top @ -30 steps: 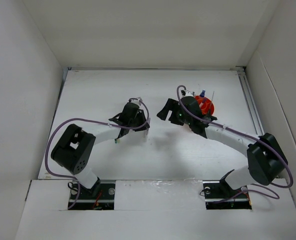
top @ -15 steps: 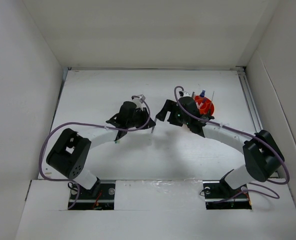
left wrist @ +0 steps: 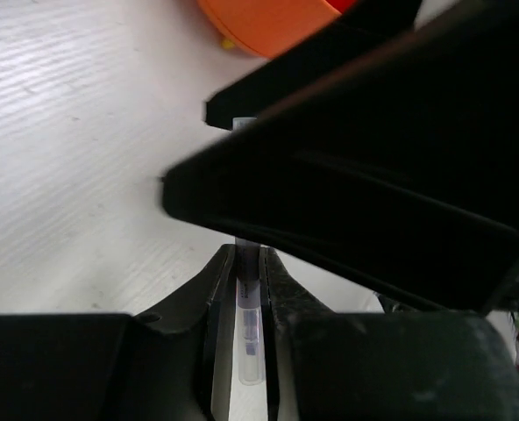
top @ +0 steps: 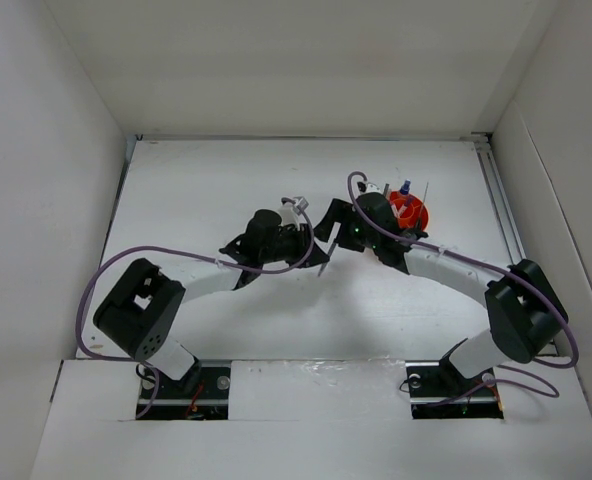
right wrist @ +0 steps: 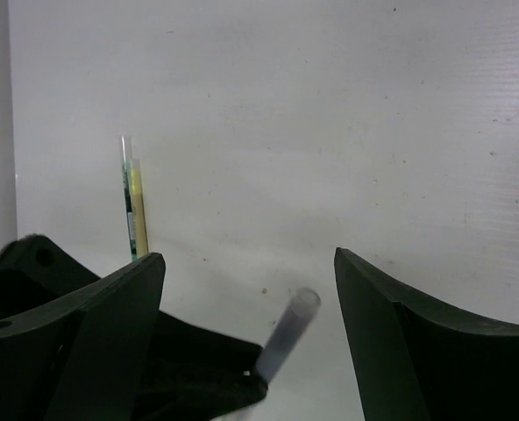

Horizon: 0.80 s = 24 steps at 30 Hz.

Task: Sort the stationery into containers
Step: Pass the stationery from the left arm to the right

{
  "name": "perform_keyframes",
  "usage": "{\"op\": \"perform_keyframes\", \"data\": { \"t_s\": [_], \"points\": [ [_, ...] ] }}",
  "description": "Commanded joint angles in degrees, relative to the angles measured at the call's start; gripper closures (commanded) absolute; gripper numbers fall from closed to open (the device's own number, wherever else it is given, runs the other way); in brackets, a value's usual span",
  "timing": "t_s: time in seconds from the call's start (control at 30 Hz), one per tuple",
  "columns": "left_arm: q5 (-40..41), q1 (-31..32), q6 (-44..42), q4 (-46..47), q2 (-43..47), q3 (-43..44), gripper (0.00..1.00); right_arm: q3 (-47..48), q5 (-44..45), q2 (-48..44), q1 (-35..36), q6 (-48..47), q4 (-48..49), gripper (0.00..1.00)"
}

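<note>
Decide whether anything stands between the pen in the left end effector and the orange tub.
Yes. The right end effector, jaws open, sits directly between the pen and the tub, just ahead of the left end effector.

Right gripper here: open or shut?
Open. The right gripper has its fingers wide apart in its wrist view; the pen sits in the gap, touching neither.

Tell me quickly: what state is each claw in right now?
Left claw: closed on a thin pen.
Right claw: open, holding nothing.
</note>
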State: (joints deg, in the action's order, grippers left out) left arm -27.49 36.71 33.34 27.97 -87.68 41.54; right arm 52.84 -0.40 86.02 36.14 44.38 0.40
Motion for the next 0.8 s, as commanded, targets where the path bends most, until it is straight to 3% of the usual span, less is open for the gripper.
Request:
{"op": "perform_keyframes", "data": {
  "t_s": [0.0, 0.23, 0.6, 0.77],
  "points": [
    [-2.1, 2.0, 0.0, 4.0, 0.2, 1.2, 1.00, 2.4, 1.5, 0.5, 1.0, -0.8, 0.8, 0.17],
    [-2.8, 2.0, 2.6, 8.8, 0.2, -0.2, 1.00, 2.4, 4.3, 0.5, 1.0, -0.3, 0.8, 0.19],
    [1.7, 2.0, 11.1, 15.4, 1.9, -4.4, 1.00, 2.4, 7.2, -0.1, 1.0, 0.8, -0.4, 0.50],
    [2.4, 2.0, 11.7, 15.4, 2.4, -4.4, 1.00, 2.4, 8.5, -0.1, 1.0, 0.8, -0.9, 0.54]
  ]
}}
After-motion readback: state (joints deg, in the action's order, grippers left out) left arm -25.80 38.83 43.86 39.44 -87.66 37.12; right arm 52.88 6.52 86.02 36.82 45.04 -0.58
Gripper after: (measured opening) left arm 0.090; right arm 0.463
